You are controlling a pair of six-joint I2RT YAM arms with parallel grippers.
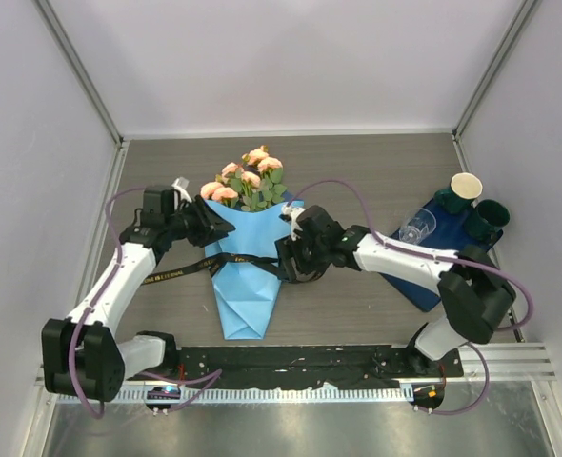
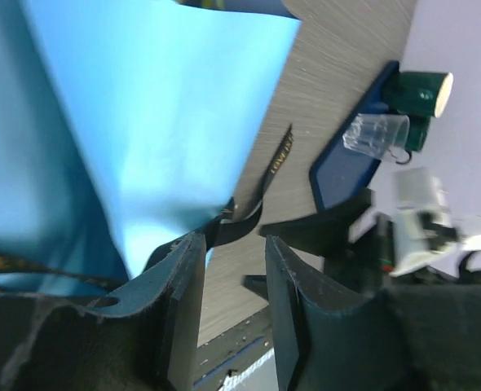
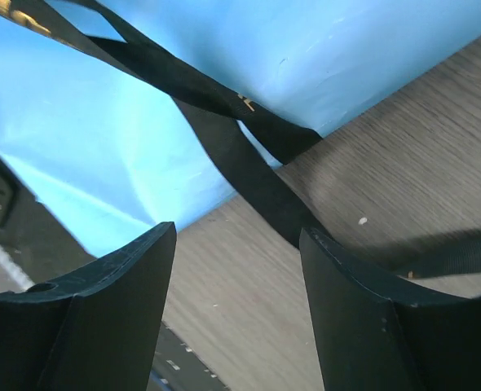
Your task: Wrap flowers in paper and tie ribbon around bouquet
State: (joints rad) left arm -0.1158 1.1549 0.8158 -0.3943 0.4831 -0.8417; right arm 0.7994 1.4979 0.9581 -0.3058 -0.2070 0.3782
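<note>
The bouquet lies mid-table: pink-peach flowers (image 1: 246, 179) stick out of the far, wide end of a light blue paper (image 1: 247, 286) cone. The black ribbon (image 1: 181, 271) with gold lettering crosses the cone and trails off to the left. My left gripper (image 1: 222, 228) is at the cone's upper left edge, jaws open and empty (image 2: 234, 240), with the paper (image 2: 167, 106) and a ribbon loop (image 2: 242, 226) just past the tips. My right gripper (image 1: 283, 255) is at the cone's right edge, open (image 3: 239, 232), the ribbon (image 3: 224, 147) crossing the paper (image 3: 143, 147) beyond its fingers.
A dark navy mat (image 1: 424, 281) lies at the right, carrying a clear glass (image 1: 416, 227), a white-rimmed cup (image 1: 465, 186) and a dark green cup (image 1: 491, 217). A black strip (image 1: 291, 362) runs along the near edge. Walls enclose the table on three sides.
</note>
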